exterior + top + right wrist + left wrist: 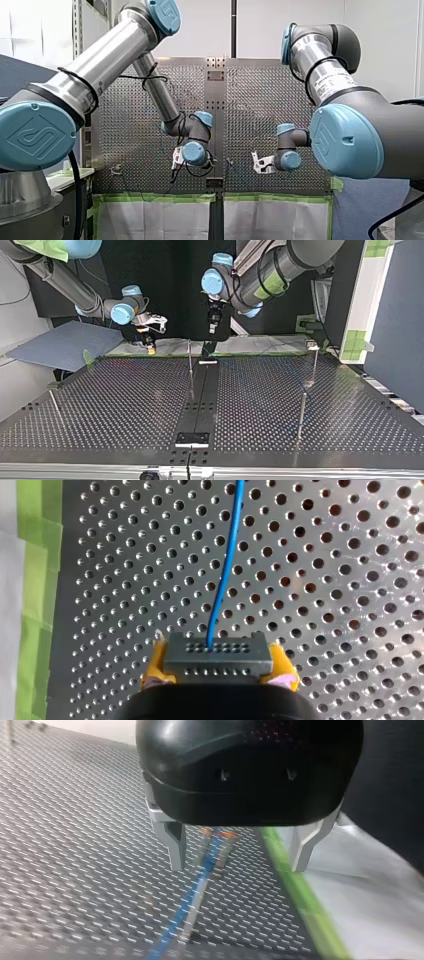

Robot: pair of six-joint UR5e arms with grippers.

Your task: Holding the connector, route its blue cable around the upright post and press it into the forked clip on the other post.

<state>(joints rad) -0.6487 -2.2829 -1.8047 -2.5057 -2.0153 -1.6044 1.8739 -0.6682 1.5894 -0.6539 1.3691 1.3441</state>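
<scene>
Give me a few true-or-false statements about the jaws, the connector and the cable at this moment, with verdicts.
1. The right jaws are shut on the connector. True.
2. The blue cable leaves the connector and runs on over the perforated table. True.
3. The left jaws are gripping the blue cable. False: they stand open, and the cable passes below them, ungripped.
4. The pads of the right jaws are blue. False: they are yellow.

Bright, even light; soft glare across the perforated table (125, 405); blurry blue cable (189, 900).
</scene>
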